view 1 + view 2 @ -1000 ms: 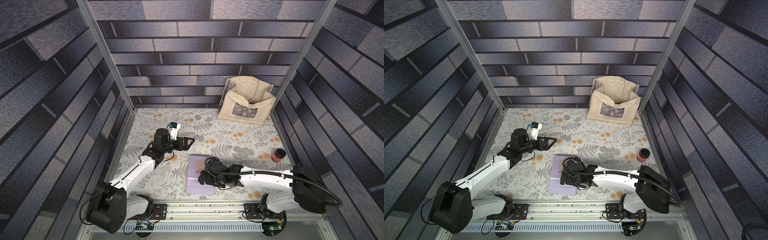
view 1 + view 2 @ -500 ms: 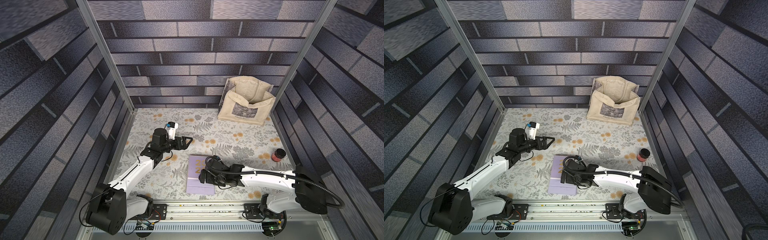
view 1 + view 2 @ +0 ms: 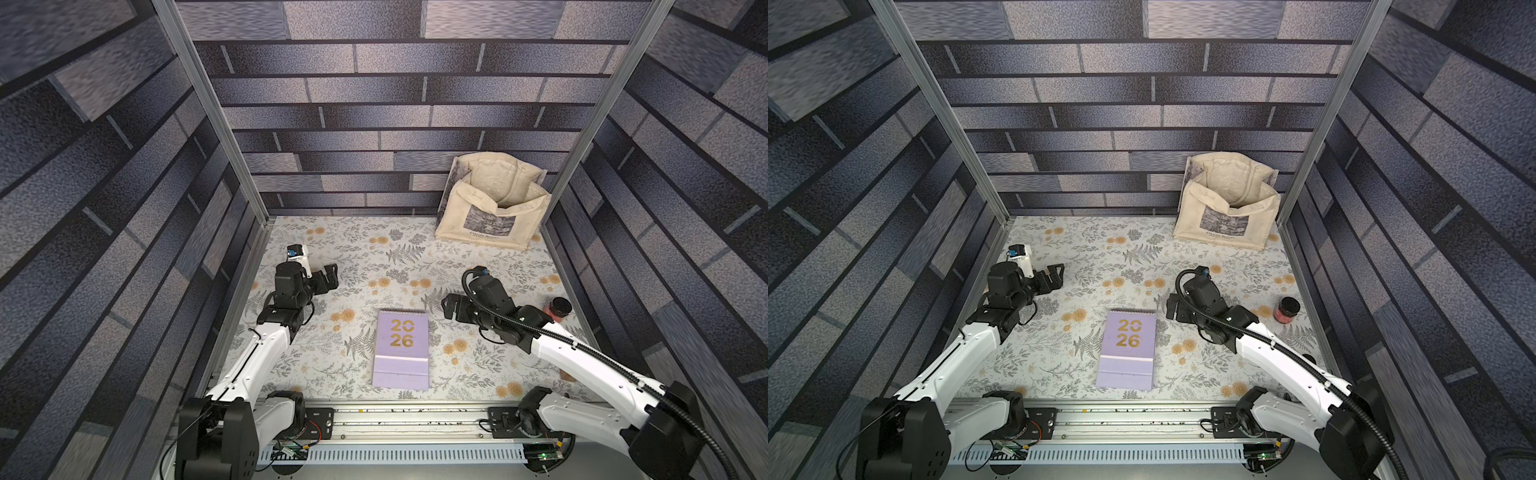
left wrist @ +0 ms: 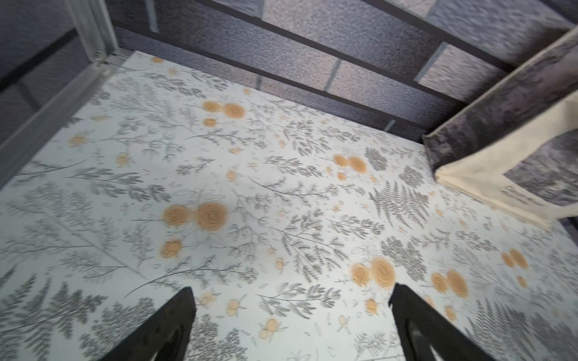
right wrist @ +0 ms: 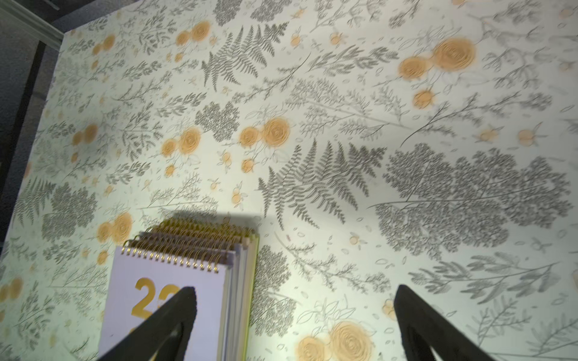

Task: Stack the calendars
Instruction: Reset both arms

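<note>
Hanging open and empty, the right claw (image 3: 449, 306) and left claw (image 3: 331, 277) are flanking the loosely piled calendars (image 3: 401, 349), risking a careless sweep knocking them askew.

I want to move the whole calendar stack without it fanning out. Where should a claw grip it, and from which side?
Probably grip the calendar stack midway along its long right edge, coming in low from where the right claw sits. The stack lies flat, its gold spiral coils crowd the far end, and that straight edge faces the open claw.
</note>
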Controlling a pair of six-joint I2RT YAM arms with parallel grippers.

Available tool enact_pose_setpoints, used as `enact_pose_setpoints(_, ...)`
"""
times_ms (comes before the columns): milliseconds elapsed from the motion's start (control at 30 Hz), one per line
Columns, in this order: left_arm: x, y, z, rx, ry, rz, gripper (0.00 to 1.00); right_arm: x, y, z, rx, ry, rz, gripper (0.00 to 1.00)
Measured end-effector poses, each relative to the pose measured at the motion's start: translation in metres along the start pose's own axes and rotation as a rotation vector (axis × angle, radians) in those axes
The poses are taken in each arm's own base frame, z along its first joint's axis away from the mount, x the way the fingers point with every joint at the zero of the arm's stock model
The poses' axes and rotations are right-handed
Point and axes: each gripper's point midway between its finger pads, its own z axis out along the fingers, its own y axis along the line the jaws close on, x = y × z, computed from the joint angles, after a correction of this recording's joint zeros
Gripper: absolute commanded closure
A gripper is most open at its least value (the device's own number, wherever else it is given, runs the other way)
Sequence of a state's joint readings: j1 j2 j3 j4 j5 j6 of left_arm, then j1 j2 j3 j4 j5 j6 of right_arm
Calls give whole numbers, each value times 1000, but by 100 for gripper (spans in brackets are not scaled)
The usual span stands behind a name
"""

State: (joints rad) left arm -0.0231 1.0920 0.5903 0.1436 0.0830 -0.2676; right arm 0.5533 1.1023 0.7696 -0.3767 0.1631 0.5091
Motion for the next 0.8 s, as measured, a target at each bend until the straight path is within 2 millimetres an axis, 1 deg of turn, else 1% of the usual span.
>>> enact_pose_setpoints(67, 1, 14, 1, -52, -17, 25, 0, -17, -18, 6, 24, -52, -20, 0)
enact_pose_setpoints(200, -3, 32, 6, -112, -52, 57, 0, -42, -53, 15, 80, -140, -52, 0)
enact_pose_setpoints(267, 2, 41, 12, -132, -54, 63, 0, -52, -71, 20, 114, -178, -71, 0)
enact_pose_setpoints(333, 14, 51, 20, -153, -32, 64, 0, -59, -89, 25, 147, -215, -76, 0)
enact_pose_setpoints(400, 28, 61, 29, -171, -4, 59, 0, -62, -106, 32, 171, -249, -77, 0)
enact_pose_setpoints(467, 41, 71, 38, -187, 23, 52, 0, -59, -126, 41, 199, -255, -68, 0)
enact_pose_setpoints(567, 53, 83, 48, -194, 51, 39, 0, -58, -149, 51, 236, -253, -68, 0)
enact_pose_setpoints(633, 56, 87, 50, -198, 55, 37, 0, -64, -159, 52, 250, -280, -68, 0)
enact_pose_setpoints(700, 54, 89, 53, -194, 44, 43, 0, -70, -165, 53, 258, -323, -74, 0)
enact_pose_setpoints(800, 54, 88, 61, -175, 34, 64, 0, -67, -170, 64, 252, -348, -96, 0)
